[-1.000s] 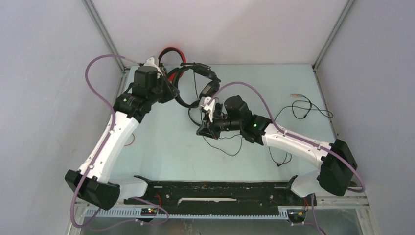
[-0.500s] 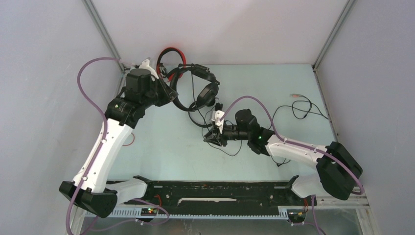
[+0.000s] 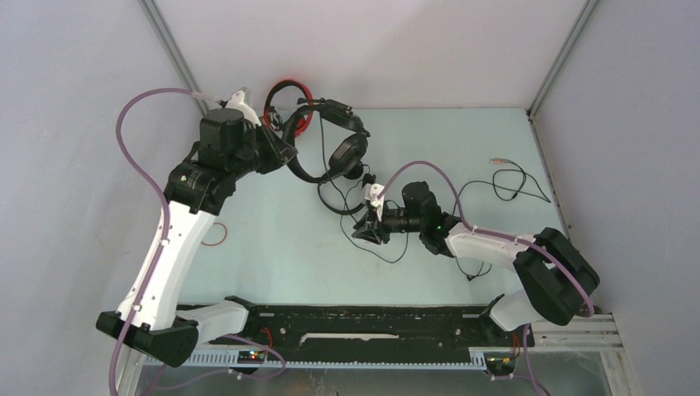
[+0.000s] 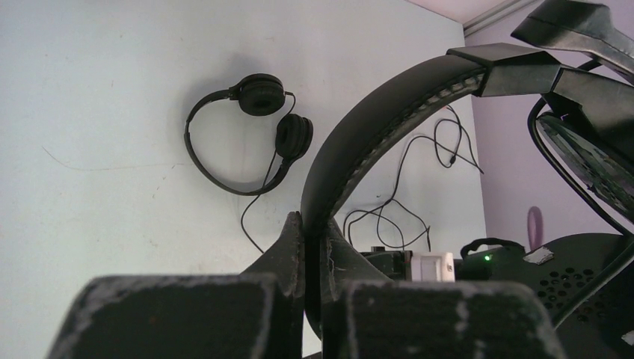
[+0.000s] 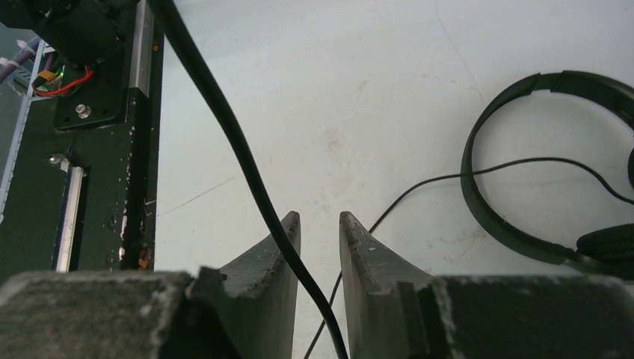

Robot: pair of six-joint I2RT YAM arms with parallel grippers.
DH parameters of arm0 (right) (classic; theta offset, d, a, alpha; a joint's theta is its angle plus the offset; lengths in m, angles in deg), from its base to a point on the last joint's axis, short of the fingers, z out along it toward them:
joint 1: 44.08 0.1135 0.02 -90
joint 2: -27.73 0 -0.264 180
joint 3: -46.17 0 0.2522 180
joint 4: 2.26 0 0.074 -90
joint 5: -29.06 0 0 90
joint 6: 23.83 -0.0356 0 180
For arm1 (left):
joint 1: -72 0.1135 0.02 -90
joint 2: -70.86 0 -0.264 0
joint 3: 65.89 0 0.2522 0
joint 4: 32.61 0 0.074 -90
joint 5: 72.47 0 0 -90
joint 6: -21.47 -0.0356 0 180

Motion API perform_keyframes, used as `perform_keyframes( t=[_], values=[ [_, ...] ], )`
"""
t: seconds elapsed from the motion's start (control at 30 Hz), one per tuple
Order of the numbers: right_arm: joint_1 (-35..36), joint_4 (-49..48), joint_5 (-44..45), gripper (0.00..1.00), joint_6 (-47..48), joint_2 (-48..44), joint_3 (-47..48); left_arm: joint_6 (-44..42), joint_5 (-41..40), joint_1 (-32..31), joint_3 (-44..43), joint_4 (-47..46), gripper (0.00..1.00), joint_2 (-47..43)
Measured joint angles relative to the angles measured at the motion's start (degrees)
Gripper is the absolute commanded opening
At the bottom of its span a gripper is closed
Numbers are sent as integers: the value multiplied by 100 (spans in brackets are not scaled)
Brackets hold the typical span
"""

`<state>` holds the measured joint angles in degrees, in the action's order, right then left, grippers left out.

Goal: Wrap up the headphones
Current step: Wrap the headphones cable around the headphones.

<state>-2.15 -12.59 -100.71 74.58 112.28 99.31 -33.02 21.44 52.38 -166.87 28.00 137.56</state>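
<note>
From above, the left hand (image 3: 279, 153) is gripping the black headset (image 3: 348, 153) by its headband and holding it up over the back left of the desk (image 3: 272, 256), one earcup hanging toward the middle. The red headset (image 3: 285, 86) is sitting behind it in the back left corner. The right hand (image 3: 363, 228) is pointing left low over the middle of the desk, among thin black cable. A loose coil of cable (image 3: 512, 177) is lying well apart at the right.

In the left wrist view, the fingers (image 4: 288, 250) are pressing together on the padded headband (image 4: 374, 127), which is arching up and to the right. A second black headset (image 4: 262, 94) is lying flat on the desk beyond.

In the right wrist view, the fingers (image 5: 366, 247) are standing narrowly apart. A thick-looking black cable (image 5: 224, 120) is crossing the left finger and running down into the gap, not pinched. The second black headset's band is lying on the desk at the right.
</note>
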Motion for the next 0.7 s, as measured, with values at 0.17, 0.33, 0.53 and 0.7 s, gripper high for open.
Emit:
perform_keyframes(
  t=[0.17,0.33,0.53,0.7],
  values=[
    [-125,-162,-87,16,-20,114,-109,-83,83,125,-210,179,0,0],
    [-234,-310,-162,2,-72,302,-177,-122,116,297,-400,326,0,0],
    [-367,-428,-216,0,-160,308,-256,-308,245,444,-570,481,0,4],
    [-566,-625,-173,0,-413,273,-256,-695,684,492,-708,560,0,57]
  ],
)
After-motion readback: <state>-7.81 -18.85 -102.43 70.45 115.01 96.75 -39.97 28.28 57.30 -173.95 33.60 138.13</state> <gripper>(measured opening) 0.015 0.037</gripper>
